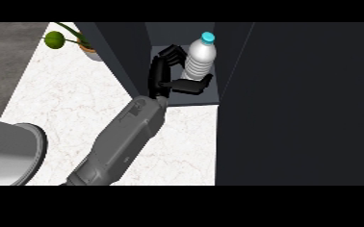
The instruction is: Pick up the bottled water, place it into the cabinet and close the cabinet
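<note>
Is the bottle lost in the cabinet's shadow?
Head view: the clear plastic water bottle with a blue cap stands out brightly; the black left hand nearly merges into the shadowed dark grey cabinet; the white marble counter is evenly lit.

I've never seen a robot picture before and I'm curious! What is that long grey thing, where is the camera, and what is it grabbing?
The long grey thing is the robot's forearm, like the part of your arm below the elbow. At its end is a black left hand. The camera sits in the robot's head and looks steeply down, so you see what the robot sees. The white speckled surface is a kitchen counter. On it stands a big dark cabinet with an open space inside. The hand is reaching into that space, with its fingers curled round a water bottle with a blue cap. The bottle is upright. A potted plant stands at the back left. The other hand is not in the picture.
</note>
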You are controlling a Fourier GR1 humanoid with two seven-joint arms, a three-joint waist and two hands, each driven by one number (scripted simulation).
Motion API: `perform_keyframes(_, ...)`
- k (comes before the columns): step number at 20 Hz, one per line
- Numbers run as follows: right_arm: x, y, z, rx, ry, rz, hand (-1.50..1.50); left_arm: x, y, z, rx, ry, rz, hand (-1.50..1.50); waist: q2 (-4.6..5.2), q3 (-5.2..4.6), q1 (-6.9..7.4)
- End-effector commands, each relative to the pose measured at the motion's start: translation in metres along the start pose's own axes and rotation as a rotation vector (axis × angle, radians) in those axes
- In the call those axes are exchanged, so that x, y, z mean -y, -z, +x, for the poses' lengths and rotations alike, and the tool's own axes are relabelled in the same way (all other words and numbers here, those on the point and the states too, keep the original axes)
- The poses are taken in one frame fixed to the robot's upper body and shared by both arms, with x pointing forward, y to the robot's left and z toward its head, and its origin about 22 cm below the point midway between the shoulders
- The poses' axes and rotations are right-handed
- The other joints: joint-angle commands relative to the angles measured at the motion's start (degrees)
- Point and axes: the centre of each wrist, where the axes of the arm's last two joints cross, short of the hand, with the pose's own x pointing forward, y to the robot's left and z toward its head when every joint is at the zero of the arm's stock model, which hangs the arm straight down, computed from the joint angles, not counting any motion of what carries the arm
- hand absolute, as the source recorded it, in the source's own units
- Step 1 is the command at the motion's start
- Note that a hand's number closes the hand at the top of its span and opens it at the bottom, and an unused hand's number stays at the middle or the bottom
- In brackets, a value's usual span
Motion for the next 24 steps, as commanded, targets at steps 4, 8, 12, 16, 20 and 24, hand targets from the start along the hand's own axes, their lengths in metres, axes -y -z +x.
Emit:
perform_keyframes(4,0.005,0.004,0.009,0.062,0.062,-0.017,-1.5,0.003,0.029,0.009,-0.039,0.082,0.045,1.5,0.26,0.0,-0.3)
perform_keyframes(8,0.001,0.011,0.009,0.054,0.042,0.018,-1.5,-0.016,0.033,-0.009,0.005,0.285,0.082,1.5,1.03,-0.04,-0.8)
perform_keyframes(12,0.009,0.005,0.01,0.066,0.063,0.008,-1.5,-0.024,0.034,-0.017,-0.079,0.329,0.177,1.5,1.1,-0.01,-1.87)
perform_keyframes(16,0.01,0.006,0.006,0.062,0.047,0.023,-1.5,-0.043,0.042,-0.015,-0.08,0.254,0.242,1.5,1.15,-0.07,-1.64)
perform_keyframes(20,0.01,0.009,0.006,0.077,0.037,0.022,-1.5,-0.034,0.054,0.0,-0.054,0.293,0.256,1.5,1.33,-0.06,-2.27)
perform_keyframes(24,0.012,0.004,0.0,0.072,0.069,0.061,-1.5,-0.051,0.049,-0.012,0.008,0.45,0.277,-1.5,1.56,-0.02,-3.59)
